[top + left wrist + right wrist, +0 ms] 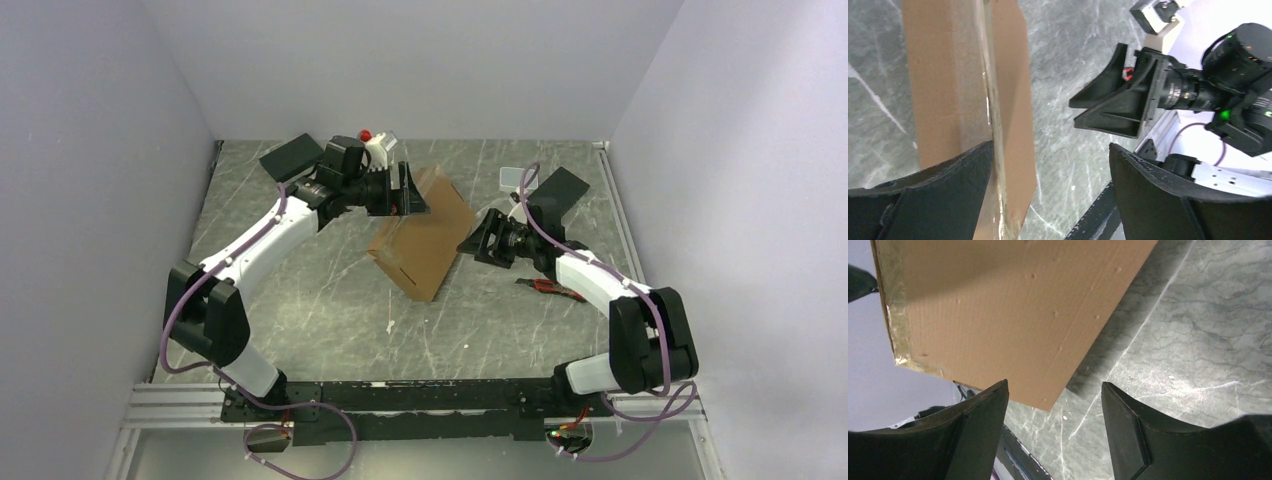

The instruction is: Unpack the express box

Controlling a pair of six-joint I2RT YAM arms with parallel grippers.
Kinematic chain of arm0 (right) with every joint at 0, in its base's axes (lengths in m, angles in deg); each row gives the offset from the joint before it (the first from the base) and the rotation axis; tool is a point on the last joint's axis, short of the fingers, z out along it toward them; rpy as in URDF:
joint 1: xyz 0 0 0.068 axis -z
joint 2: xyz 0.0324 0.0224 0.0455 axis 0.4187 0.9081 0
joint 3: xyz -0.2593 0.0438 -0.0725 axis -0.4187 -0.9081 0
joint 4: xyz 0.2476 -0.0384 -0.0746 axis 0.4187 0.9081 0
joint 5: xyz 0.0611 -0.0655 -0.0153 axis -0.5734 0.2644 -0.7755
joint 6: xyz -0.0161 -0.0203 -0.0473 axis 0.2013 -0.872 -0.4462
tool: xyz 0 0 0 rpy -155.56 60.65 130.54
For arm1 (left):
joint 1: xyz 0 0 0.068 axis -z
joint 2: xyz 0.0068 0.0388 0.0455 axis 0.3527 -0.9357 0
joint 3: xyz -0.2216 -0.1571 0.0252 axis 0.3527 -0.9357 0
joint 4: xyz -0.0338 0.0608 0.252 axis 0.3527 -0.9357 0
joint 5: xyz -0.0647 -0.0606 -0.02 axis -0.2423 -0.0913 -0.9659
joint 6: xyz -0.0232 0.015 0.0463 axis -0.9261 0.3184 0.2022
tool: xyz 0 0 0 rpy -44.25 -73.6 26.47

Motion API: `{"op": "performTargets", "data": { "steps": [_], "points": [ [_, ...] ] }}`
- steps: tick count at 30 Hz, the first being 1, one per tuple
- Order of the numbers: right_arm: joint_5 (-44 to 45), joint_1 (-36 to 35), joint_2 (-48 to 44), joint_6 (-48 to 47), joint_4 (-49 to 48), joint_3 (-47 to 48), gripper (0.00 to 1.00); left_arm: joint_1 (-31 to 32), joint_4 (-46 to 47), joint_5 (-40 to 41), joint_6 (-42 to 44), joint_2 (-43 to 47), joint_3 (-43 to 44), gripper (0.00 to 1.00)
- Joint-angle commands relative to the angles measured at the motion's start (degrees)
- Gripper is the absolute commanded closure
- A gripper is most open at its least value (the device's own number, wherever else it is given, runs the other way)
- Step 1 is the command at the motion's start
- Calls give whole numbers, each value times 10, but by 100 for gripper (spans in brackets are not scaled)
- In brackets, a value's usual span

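express box (420, 235) lies skewed mid table (320, 310); left claw (410, 192) at box's far-left corner, fingers apart, box edge beside one finger; right claw (470, 242) just right of box, fingers apart

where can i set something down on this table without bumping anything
Best bare patch: the near-centre table, bordered by the express box, the left arm and the base rail. A smaller strip lies at the far edge behind the box. Crowded: the right side, with the right tool, black block, white case and red-handled item.
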Motion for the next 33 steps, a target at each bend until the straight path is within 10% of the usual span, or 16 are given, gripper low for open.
{"op": "performTargets", "data": {
  "steps": [1, 7, 17, 27, 33],
  "points": [
    [23, 14, 0, 44, -63, -10, 28, -1, 53, -71, -34, -10, 2, 11],
    [-4, 83, -23, 147, -193, -101, 24, 42, 96, -104, -59, -54, 22, 12],
    [-9, 97, -68, 11, -64, -43, 4, 71, 7, -54, 21, -71, 107, 9],
    [45, -40, 122, 3, 17, 130, 9, -87, -52, 15, 45, 32, -12, 7],
    [113, -87, 220, 22, 51, 214, 18, -191, -95, -23, 103, -63, 29, 11]
  ]
}}
